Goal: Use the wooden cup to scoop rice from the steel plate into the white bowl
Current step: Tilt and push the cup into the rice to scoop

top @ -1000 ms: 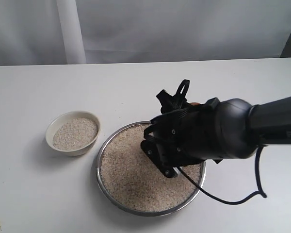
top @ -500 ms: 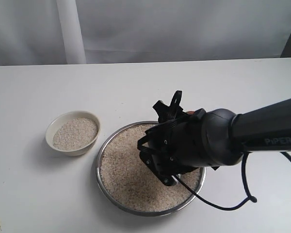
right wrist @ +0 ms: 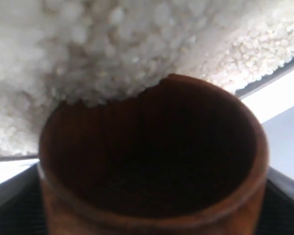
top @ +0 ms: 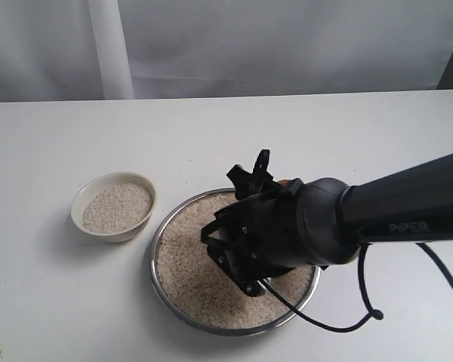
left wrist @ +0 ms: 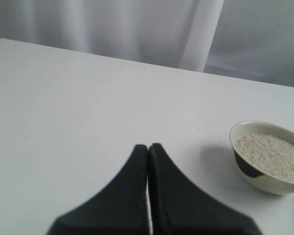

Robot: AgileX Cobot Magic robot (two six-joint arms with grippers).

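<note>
The steel plate point(top: 157, 283) holds a wide bed of rice point(top: 189, 264). Over its back right part my right gripper point(top: 238, 253) is tipped down into the grains. It is shut on the wooden cup point(right wrist: 152, 161), whose far rim digs into the rice point(right wrist: 112, 49); the cup's dark inside looks bare. In the exterior view the arm hides the cup. The white bowl point(top: 113, 177) stands left of the plate with rice point(top: 117, 207) in it. My left gripper point(left wrist: 148, 147) is shut and holds nothing, well above bare table, with the bowl point(left wrist: 264, 125) off to one side.
The right arm's black cable point(top: 340, 324) loops over the plate's near right rim onto the white table point(top: 60, 302). A pale curtain point(top: 287, 45) hangs behind the table's far edge.
The right arm has slid left across the plate and dipped lower, pushing the cup into the rice. The bowl and plate have not moved.
</note>
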